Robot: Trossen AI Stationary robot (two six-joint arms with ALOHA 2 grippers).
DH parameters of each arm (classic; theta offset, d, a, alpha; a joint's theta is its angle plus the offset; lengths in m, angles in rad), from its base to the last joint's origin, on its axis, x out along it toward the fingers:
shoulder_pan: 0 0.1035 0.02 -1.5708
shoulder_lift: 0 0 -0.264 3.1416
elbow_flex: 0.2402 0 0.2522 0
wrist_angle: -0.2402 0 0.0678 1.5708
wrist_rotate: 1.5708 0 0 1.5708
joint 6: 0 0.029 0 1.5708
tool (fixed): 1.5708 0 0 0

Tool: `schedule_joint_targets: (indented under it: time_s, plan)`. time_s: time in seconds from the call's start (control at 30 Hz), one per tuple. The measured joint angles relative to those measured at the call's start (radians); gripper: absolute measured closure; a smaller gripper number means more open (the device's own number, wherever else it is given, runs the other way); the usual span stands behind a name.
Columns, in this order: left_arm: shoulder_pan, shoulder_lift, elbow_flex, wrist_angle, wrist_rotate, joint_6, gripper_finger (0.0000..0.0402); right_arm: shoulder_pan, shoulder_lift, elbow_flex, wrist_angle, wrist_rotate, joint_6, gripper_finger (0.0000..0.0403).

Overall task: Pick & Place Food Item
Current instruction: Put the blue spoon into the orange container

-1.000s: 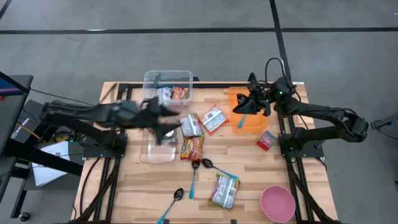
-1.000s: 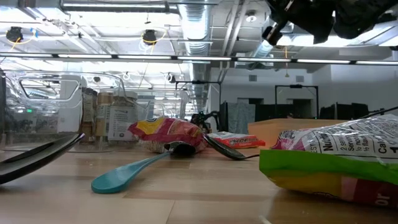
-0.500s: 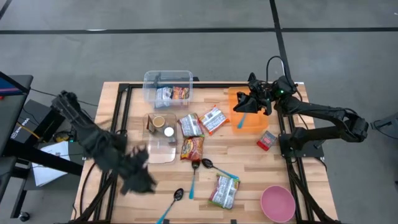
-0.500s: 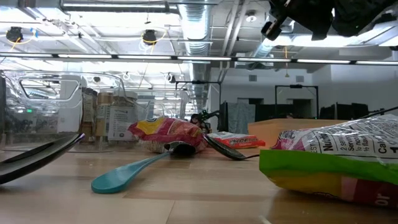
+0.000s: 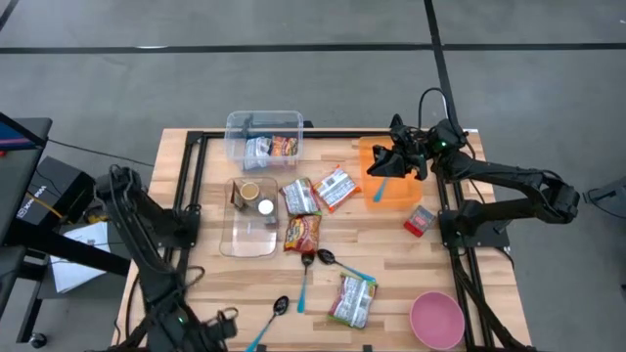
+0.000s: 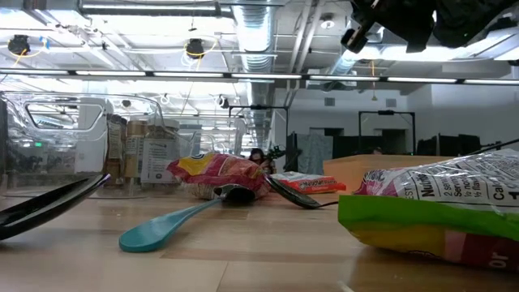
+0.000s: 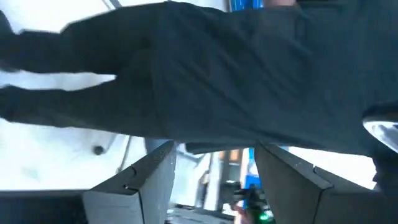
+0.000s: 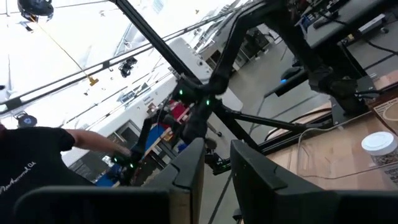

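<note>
Currently nearer: right hand (image 5: 391, 162), grip cannot be told
Packet (image 5: 335, 186): near it, laid slantwise on the surface
Left hand (image 5: 222, 322): opened, well apart

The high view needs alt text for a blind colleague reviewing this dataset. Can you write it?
Seen from above, a wooden table holds scattered snack packets, spoons, a clear bin, an orange tray and a pink bowl. The right gripper hangs over the tray; the left arm is folded back at the table's left edge.
</note>
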Motion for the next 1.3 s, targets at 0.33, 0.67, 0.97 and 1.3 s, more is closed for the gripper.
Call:
schedule_joint_targets:
  time_s: [0.33,0.67,0.97,1.3]
  plan:
    - [0.073,0.147,0.000,-0.096,-0.002,-0.016,0.0206,-0.001,0.000,0.000,0.000,-0.021,0.042,0.0330]
    - [0.197,0.086,0.000,-0.354,-0.105,0.228,0.0263,-0.001,0.000,0.000,0.000,-0.027,0.068,0.0330]
    - [0.259,0.086,0.000,-0.554,-0.101,0.377,0.0210,-0.001,0.000,0.000,0.001,-0.027,0.049,0.0330]
    - [0.261,0.188,0.001,-0.631,-0.041,0.349,0.0201,-0.001,0.000,0.000,0.001,-0.080,0.020,0.0330]
